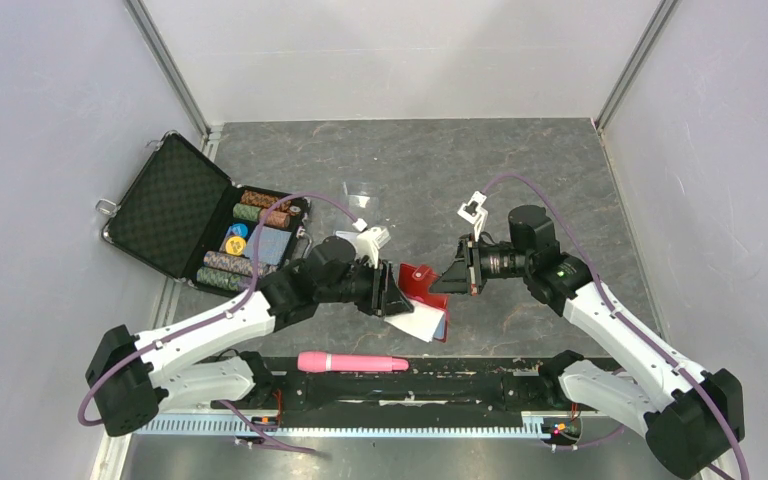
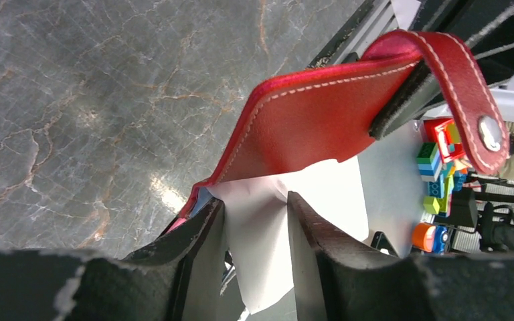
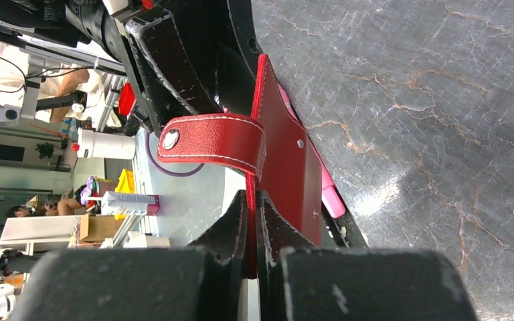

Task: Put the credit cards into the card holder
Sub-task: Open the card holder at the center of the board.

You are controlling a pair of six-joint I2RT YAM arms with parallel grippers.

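Right fingers (image 3: pixel 282 235) clamped card holder (image 2: pixel 321 120) flap | left fingers (image 2: pixel 199 257) part-open astride credit card (image 2: pixel 258 224), grip unclear | judged best: flap lifted, card fed flat into the pocket.

Right claw (image 3: pixel 251 200) fills the bottom of the shot, its two black fingers pinched tight on the thin edge of the red card holder (image 3: pixel 288 167), which stands edge-on and upright between them. The snap tab (image 3: pixel 221 144) loops out to the left, white stitching along its rim, a silver stud (image 3: pixel 170 139) at its tip. Up top, the left claw (image 3: pixel 204 87) crowds in, scuffed black fingers right against the far side of the leather. A pink object (image 3: pixel 332 198) peeks out behind the holder's right edge. Grey veined worktop (image 3: pixel 428 134) spreads across the right half.
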